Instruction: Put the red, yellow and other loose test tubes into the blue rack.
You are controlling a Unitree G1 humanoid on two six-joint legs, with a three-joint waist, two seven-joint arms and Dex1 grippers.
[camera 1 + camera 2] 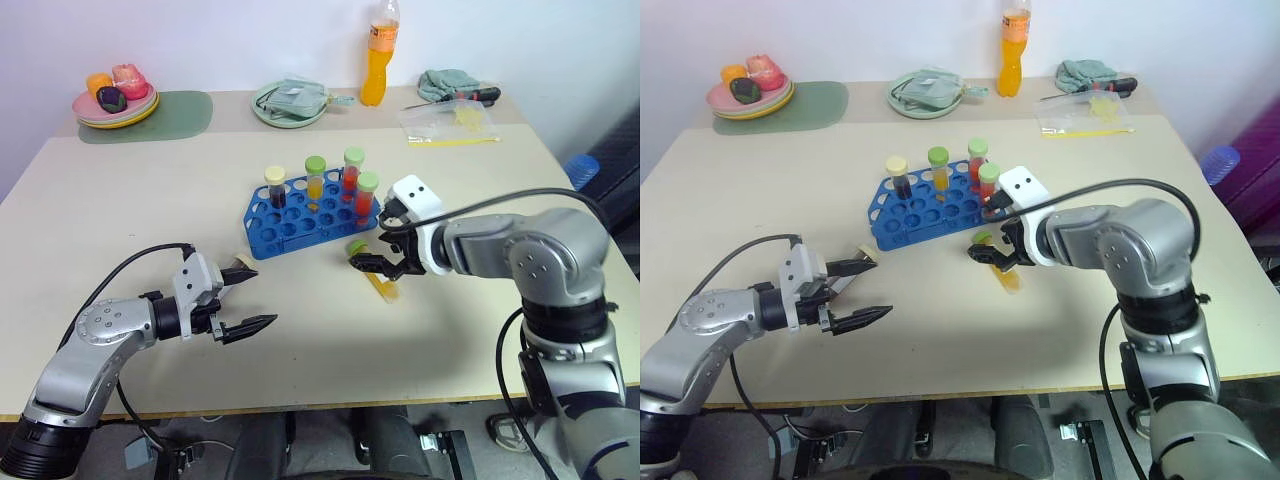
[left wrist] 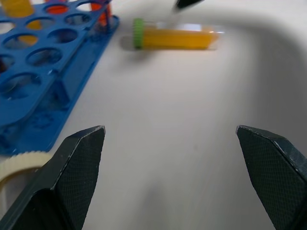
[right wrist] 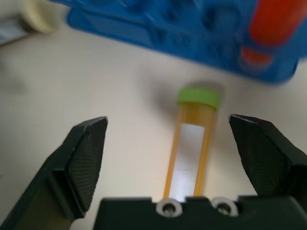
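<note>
Blue rack [image 1: 300,215] at mid-table, holding four capped tubes upright: dark brown with cream cap [image 1: 276,187], yellow with green cap [image 1: 315,180], two orange-red with green caps [image 1: 351,173] toward its far right end. Just beside the rack's near right corner, flat on the table: one loose yellow tube [image 1: 372,270], green cap pointing toward the rack, white label strip facing up. Directly above that tube, angled down: right gripper [image 1: 385,262], jaws spread wide and empty, one finger to each side of the tube in the right wrist view. Near the rack's near left corner: another loose tube with cream cap [image 1: 240,266], partly hidden behind the left gripper [image 1: 252,298], also spread and empty, hovering low over the table. Likely light, stiff, smooth clear plastic, round and prone to rolling or slipping under a pinch. Best taken across the middle of the body, below the cap, leaving the bottom end free to enter a hole.
</note>
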